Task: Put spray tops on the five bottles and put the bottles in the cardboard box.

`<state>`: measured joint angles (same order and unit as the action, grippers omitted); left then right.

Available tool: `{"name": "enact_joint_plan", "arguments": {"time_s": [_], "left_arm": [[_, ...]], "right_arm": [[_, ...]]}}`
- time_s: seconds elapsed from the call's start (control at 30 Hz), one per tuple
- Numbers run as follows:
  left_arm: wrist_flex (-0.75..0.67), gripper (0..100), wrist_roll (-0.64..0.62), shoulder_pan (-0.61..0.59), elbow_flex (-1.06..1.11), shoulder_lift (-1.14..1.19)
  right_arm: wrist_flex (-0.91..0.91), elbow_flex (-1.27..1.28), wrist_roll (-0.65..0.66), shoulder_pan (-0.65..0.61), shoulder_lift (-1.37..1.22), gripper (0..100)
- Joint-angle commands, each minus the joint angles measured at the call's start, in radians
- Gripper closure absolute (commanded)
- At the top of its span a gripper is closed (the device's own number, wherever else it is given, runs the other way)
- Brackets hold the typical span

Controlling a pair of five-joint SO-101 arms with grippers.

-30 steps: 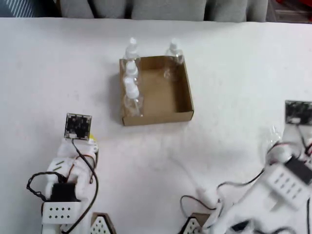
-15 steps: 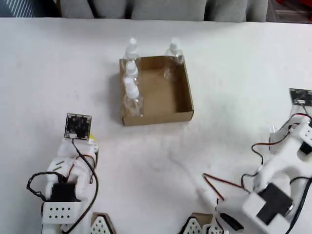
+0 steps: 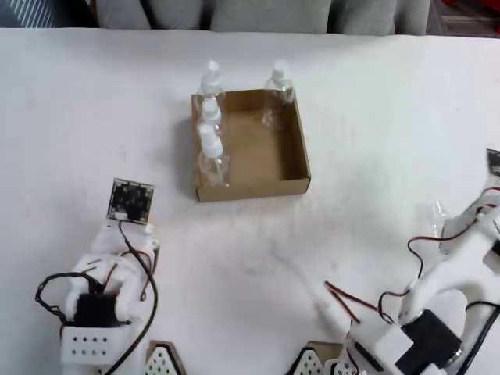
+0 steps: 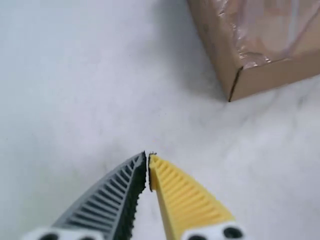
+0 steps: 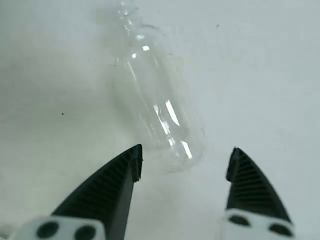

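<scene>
My left gripper (image 4: pixel 148 164) pinched together, empty, over table (image 3: pixel 375 109) near cardboard box (image 3: pixel 250 188) corner. I see four topped bottles (image 3: pixel 211 148) upright at box. Right gripper (image 5: pixel 186 152) spread apart; uncapped bottle (image 5: pixel 160 110) lying just ahead.

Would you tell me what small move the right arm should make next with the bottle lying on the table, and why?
Probably lower the right gripper and ease it forward until its open fingers straddle the clear bottle. The bottle lies on its side on the table with only its base near the fingertips, so closing now would likely slip off.
</scene>
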<state>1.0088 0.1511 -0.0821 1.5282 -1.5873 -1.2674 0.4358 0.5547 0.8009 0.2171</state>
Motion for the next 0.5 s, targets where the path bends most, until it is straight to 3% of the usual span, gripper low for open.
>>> {"name": "enact_joint_plan", "arguments": {"time_s": [0.0,0.13,0.23,0.47], "left_arm": [[0.222,98,0.034,0.110,-0.273,0.004],[0.338,98,0.035,0.231,-0.457,0.117],[0.390,98,0.035,0.392,-0.555,0.303],[0.192,98,0.038,0.920,-0.523,0.527]], "right_arm": [[-0.002,-0.015,-0.009,0.048,0.047,82.6],[0.056,-0.009,-0.008,0.110,0.010,82.5],[0.114,-0.011,-0.008,0.140,-0.033,82.5],[0.237,-0.011,-0.008,0.186,-0.113,82.5]]}}
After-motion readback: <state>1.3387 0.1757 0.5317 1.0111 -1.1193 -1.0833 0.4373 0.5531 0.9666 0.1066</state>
